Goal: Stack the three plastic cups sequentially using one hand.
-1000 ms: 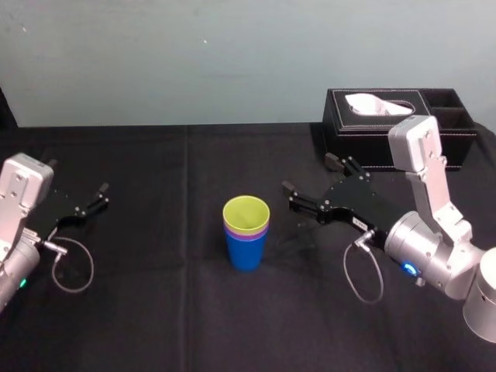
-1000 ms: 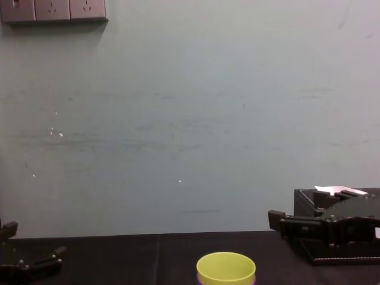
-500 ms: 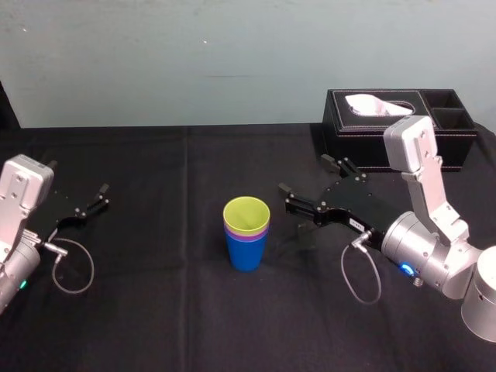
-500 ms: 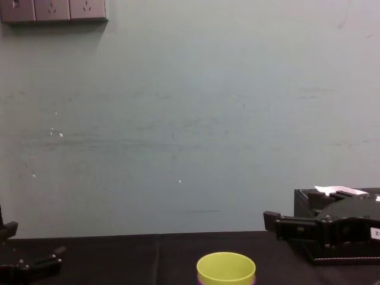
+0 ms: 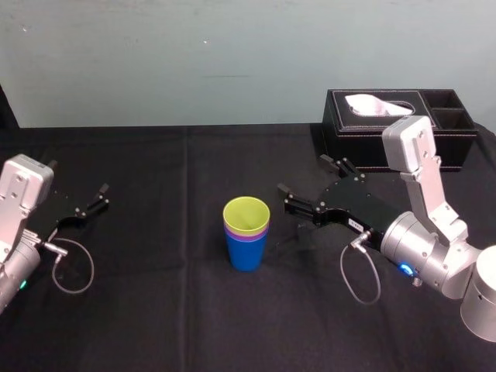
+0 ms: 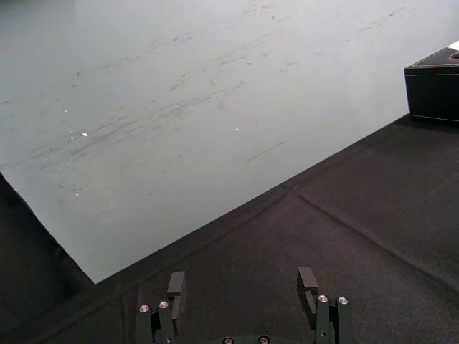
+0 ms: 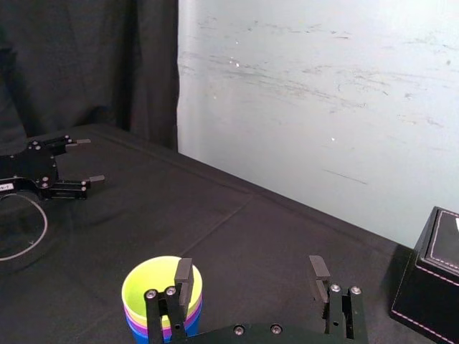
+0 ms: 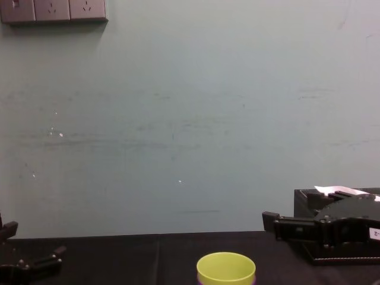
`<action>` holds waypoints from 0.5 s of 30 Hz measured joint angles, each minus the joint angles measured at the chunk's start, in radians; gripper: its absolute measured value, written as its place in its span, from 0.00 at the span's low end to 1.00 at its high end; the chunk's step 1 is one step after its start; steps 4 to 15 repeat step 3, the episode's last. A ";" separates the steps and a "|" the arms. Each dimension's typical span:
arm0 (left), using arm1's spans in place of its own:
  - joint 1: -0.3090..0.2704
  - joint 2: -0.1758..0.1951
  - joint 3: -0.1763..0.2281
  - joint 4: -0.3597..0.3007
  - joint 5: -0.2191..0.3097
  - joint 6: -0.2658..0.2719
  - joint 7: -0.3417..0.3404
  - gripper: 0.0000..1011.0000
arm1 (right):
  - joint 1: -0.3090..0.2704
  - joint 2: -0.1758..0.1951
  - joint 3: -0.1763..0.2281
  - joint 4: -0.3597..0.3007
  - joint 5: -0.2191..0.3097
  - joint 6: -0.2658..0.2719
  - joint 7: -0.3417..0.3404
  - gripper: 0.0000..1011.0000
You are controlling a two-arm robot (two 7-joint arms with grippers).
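Black tablecloth (image 5: pixel 155 310) holds three nested cups (image 5: pixel 246 232) upright at centre, the right gripper (image 5: pixel 303 175) just right of them, jaws apart and empty, left gripper (image 5: pixel 77 177) idle far left.

3 nested cups (image 5: pixel 246 232), upright, mid-table

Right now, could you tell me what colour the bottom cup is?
The bottom cup is blue, clearest in the head view.

A black leather tissue box (image 5: pixel 356 133), a white tissue (image 5: pixel 377 104) poking from its top, stands at the far right of the black tablecloth (image 5: pixel 155 310). Behind it rises a pale wall (image 5: pixel 194 54) bearing sockets (image 8: pixel 53 10).
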 joint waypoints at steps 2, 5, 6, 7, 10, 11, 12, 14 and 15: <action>0.000 0.000 0.000 0.000 0.000 0.000 0.000 1.00 | 0.000 0.000 0.000 0.000 0.000 0.000 0.000 0.99; 0.000 0.000 0.000 0.000 0.000 0.000 0.000 1.00 | 0.000 0.000 0.000 0.000 0.000 0.000 0.000 0.99; 0.000 0.000 0.000 0.000 0.000 0.000 0.000 1.00 | 0.000 0.000 0.000 0.000 0.000 0.000 0.000 0.99; 0.000 0.000 0.000 0.000 0.000 0.000 0.000 1.00 | 0.000 0.000 0.000 0.000 0.000 0.000 0.000 0.99; 0.000 0.000 0.000 0.000 0.000 0.000 0.000 1.00 | 0.000 0.000 0.000 0.000 0.000 0.000 0.000 0.99; 0.000 0.000 0.000 0.000 0.000 0.000 0.000 1.00 | 0.000 0.000 0.000 0.000 0.000 0.000 0.000 0.99; 0.000 0.000 0.000 0.000 0.000 0.000 0.000 1.00 | 0.000 0.000 0.000 0.000 0.000 0.000 0.000 0.99; 0.000 0.000 0.000 0.000 0.000 0.000 0.000 1.00 | 0.000 0.000 0.000 0.000 0.000 0.000 0.000 0.99; 0.000 0.000 0.000 0.000 0.000 0.000 0.000 1.00 | 0.000 0.000 0.000 0.000 0.000 0.000 0.000 0.99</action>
